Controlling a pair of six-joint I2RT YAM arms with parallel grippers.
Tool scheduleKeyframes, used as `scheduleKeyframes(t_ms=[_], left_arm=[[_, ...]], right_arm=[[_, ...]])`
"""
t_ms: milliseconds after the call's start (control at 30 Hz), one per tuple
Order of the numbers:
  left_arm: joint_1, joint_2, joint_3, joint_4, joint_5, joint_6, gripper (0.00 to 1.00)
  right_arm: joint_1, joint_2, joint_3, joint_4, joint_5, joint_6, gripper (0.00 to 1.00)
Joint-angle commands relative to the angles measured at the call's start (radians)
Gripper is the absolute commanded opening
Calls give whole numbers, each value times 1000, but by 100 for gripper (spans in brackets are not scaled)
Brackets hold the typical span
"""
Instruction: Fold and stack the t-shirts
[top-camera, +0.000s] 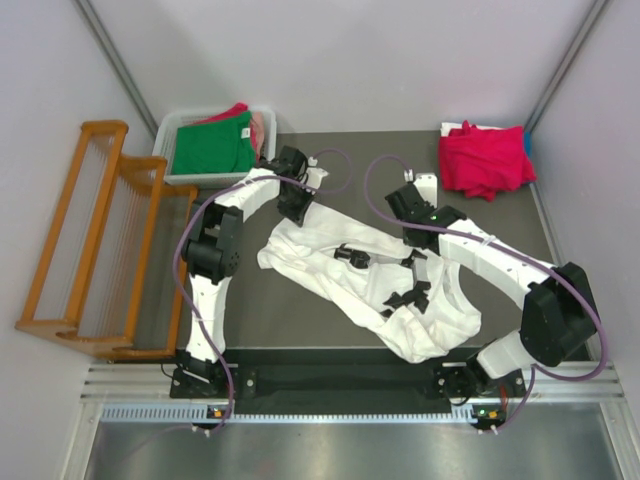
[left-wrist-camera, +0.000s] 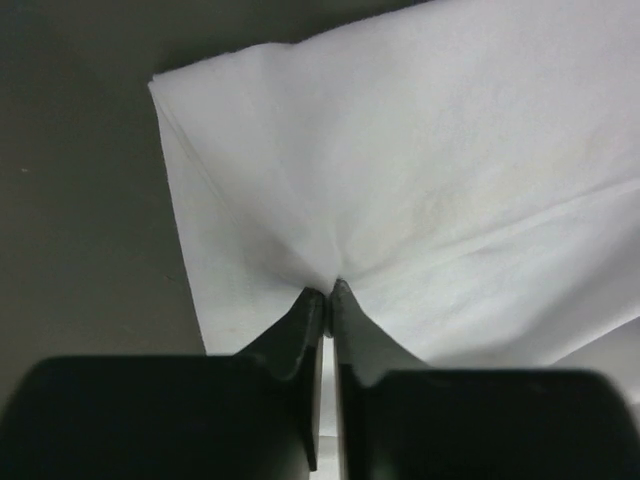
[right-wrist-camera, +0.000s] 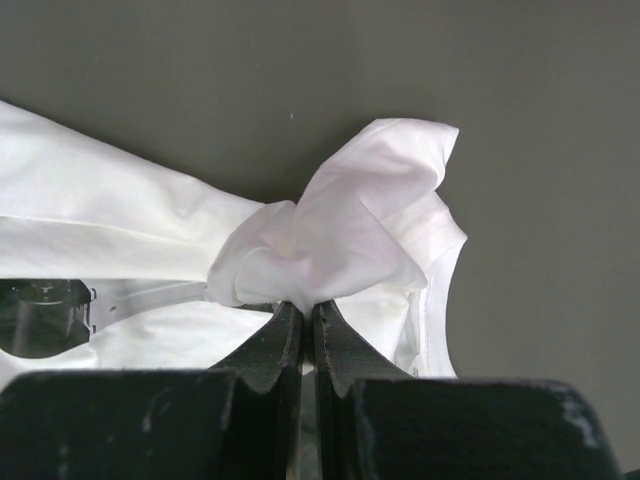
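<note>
Pinch on both sides! The left gripper has its fingertips pressed together on the white t-shirt. The cloth puckers into the tips just inside a corner that lies ahead and to the left in its wrist view. The right gripper is clamped too, with a knot of white fabric bulging from its tips and dark table beyond.

From above, the shirt sprawls rumpled mid-table, its long axis slanting from far-left to near-right. Both holds sit on its far edge, the left arm at the far-left end and the right arm further along to the right. So the body of the shirt lies toward the bases from both sets of fingers.

The left arm reaches forward, then hooks inward. The right arm's elbow juts out right, forearm angling back toward that far edge. A draw-apart along the slant looks like the next call, to flatten it for folding. The green t-shirt sits in the basket far left, and the red t-shirts are heaped far right.
</note>
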Motion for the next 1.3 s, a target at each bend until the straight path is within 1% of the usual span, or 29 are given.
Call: scheduleKeyframes(t_ms=[0, 33, 100, 233, 267, 400, 567, 667, 733, 767, 800, 833, 867, 900, 933, 967, 1000, 1067, 1200, 1267], left_arm=[[-6, -40, 22, 3, -5, -4, 0], [-6, -41, 49, -32, -5, -7, 0], [-4, -61, 62, -47, -8, -5, 0], [8, -185, 79, -41, -25, -27, 0], [14, -205, 111, -52, -24, -36, 0], [91, -317, 183, -89, -2, -88, 0], [192, -538, 166, -81, 2, -126, 0], [249, -650, 192, -130, -19, -119, 0], [260, -729, 224, -187, -34, -100, 0], [261, -759, 226, -199, -40, -88, 0], [261, -794, 217, -204, -45, -68, 0], [260, -875, 182, -195, -48, -62, 0], [260, -920, 156, -184, -53, -59, 0], [260, -964, 131, -169, -60, -50, 0], [261, -1045, 93, -147, -73, -50, 0], [260, -1073, 94, -153, -79, -50, 0], [260, -1089, 106, -173, -86, -53, 0], [261, -1135, 101, -198, -80, -54, 0], [261, -1196, 108, -236, -71, -59, 0], [261, -1211, 148, -267, -54, -51, 0]], right_arm=[[9, 5, 15, 21, 8, 3, 0], [9, 5, 18, 20, 11, 0, 0], [9, 0, 29, 12, 25, -9, 0], [10, -40, 72, -6, 72, -43, 0], [8, -51, 93, -12, 100, -58, 0], [8, -121, 146, -60, 170, -84, 0], [13, -264, 146, -130, 177, -57, 0], [25, -343, 138, -201, 184, -31, 0], [40, -412, 150, -236, 201, -8, 0], [69, -439, 159, -273, 235, -2, 0], [91, -498, 175, -287, 256, 5, 0], [118, -529, 211, -301, 284, 14, 0], [191, -557, 234, -313, 355, 17, 0], [235, -599, 262, -353, 397, 26, 0], [279, -614, 326, -376, 440, 46, 0], [355, -623, 360, -399, 510, 52, 0], [385, -634, 391, -443, 540, 57, 0], [423, -644, 448, -451, 574, 29, 0], [425, -644, 524, -401, 577, -101, 0], [424, -634, 589, -384, 591, -145, 0]])
